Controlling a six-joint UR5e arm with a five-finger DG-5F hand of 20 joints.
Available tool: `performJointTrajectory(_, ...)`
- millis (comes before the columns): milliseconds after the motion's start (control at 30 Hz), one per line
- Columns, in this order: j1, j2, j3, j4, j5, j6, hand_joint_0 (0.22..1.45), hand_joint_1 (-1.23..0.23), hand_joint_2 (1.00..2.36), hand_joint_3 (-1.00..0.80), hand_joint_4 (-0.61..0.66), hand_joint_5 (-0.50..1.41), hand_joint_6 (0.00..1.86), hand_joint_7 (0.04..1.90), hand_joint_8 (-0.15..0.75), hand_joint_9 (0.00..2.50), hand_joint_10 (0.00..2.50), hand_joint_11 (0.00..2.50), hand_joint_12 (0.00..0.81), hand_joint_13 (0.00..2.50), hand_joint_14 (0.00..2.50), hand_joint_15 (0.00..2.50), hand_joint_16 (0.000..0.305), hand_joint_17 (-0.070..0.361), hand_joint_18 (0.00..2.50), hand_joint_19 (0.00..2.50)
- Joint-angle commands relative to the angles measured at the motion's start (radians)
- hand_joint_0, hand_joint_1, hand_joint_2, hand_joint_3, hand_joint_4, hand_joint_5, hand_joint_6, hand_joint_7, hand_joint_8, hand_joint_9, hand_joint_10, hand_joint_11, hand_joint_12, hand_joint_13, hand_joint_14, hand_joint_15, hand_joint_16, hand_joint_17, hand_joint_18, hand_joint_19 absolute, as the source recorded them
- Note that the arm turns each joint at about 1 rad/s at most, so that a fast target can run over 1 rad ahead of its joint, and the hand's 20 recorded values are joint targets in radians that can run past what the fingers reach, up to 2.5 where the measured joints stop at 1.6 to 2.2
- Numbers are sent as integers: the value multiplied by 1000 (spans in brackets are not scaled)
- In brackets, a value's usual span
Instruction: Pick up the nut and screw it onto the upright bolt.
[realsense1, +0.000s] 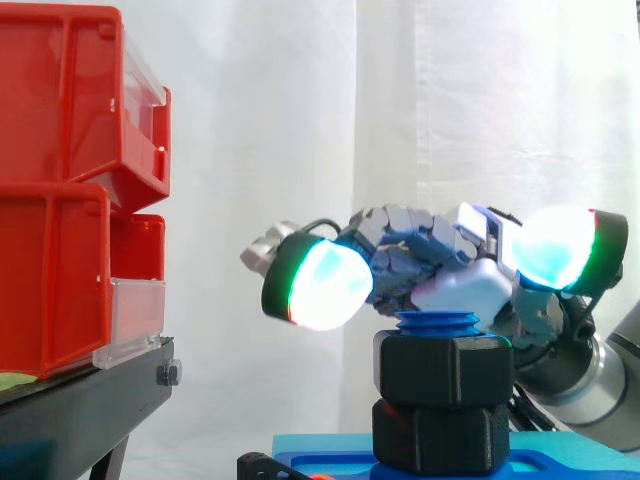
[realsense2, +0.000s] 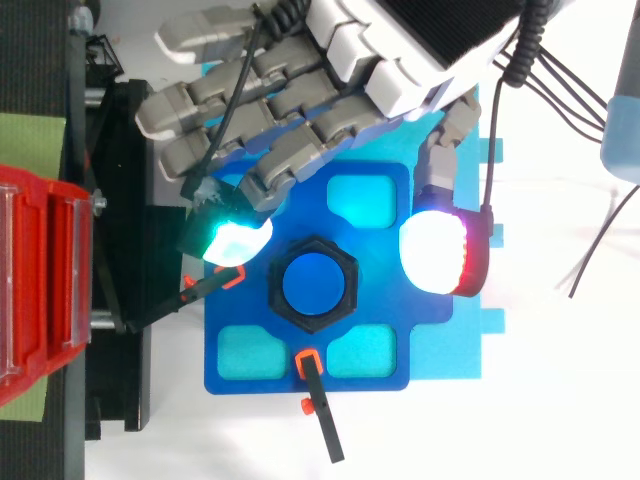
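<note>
A black hex nut (realsense1: 445, 370) sits on the upright blue bolt (realsense1: 437, 322), whose threaded top sticks out just above it. A second black hex piece (realsense1: 440, 435) lies under the nut at the bolt's foot. From above, the nut (realsense2: 313, 285) rings the blue bolt end (realsense2: 313, 284) in the middle of a blue fixture plate (realsense2: 385, 320). My hand (realsense2: 280, 120) hovers over the bolt, open. One glowing fingertip (realsense2: 235, 240) hangs left of the nut and the thumb pad (realsense2: 435, 250) right of it, both apart from the nut. A white pad (realsense1: 465, 290) is just above the bolt top.
Red bins (realsense1: 70, 200) stand stacked on a black stand (realsense1: 80, 400) to the left. The blue plate lies on a cyan base (realsense2: 470, 350). Two black clamps with orange ends (realsense2: 320, 410) (realsense2: 195, 290) hold the plate's near and left edges. A thin cable (realsense2: 595, 250) trails at the right.
</note>
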Motion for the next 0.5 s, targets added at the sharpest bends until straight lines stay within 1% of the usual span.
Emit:
performJointTrajectory(0, 7, 0, -32, -3, 25, -10, 423, -36, 1000, -500, 200, -194, 502, 746, 225, 301, 0, 0, 338, 20, 0, 0, 44, 100, 0, 0)
performJointTrajectory(200, 10, 2, -48, -5, 27, -9, 423, -26, 1000, -500, 216, -179, 503, 818, 234, 312, 0, 0, 339, 23, 0, 0, 44, 99, 0, 0)
performJointTrajectory(467, 11, 2, -48, -5, 25, -7, 426, -37, 1000, -500, 246, -162, 503, 914, 246, 335, 0, 0, 340, 40, 0, 0, 43, 98, 0, 0)
